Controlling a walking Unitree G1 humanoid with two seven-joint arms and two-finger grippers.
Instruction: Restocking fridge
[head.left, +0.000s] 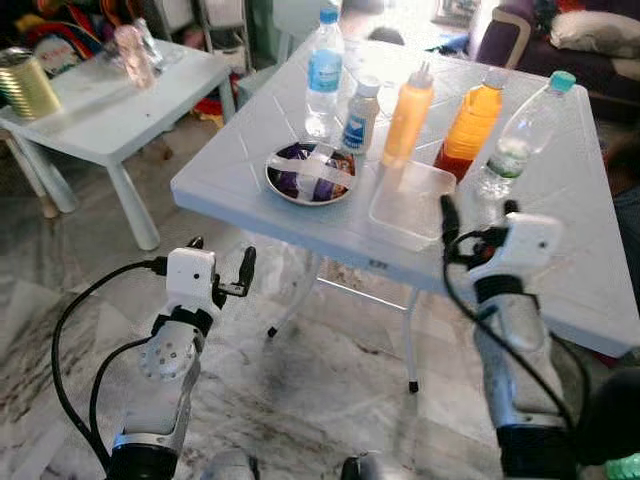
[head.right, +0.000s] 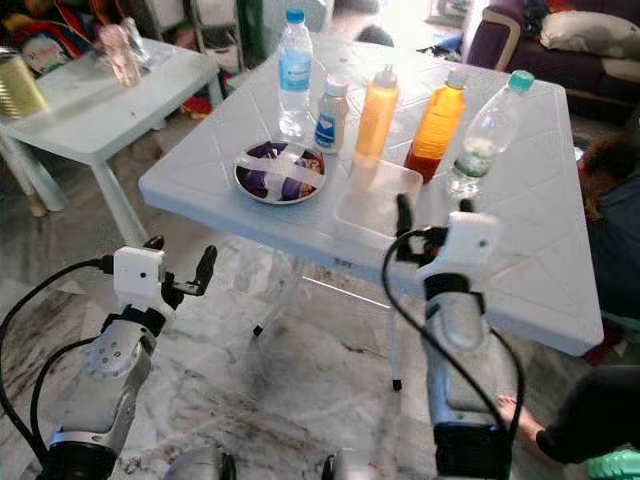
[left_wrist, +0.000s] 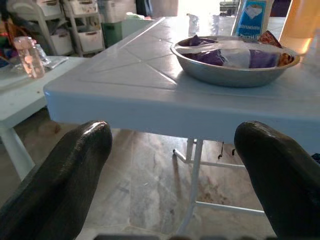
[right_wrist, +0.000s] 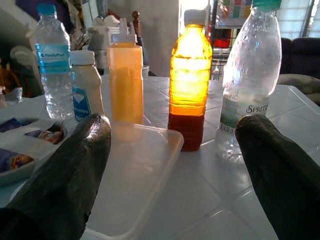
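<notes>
Nothing looks restocked yet, I judge: my right gripper (head.left: 478, 215), fingers spread and empty, hovers over the white plastic table's (head.left: 590, 270) near edge facing the amber-filled bottle (right_wrist: 188, 80), while my left gripper (head.left: 220, 268), also spread, hangs below the tabletop.

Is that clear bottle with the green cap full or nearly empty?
Nearly empty: the clear bottle stands upright and see-through, no liquid level visible.

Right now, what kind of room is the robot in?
Probably a home living room: a sofa stands behind the white plastic table, a small side table sits nearby, and the floor is marble.
</notes>
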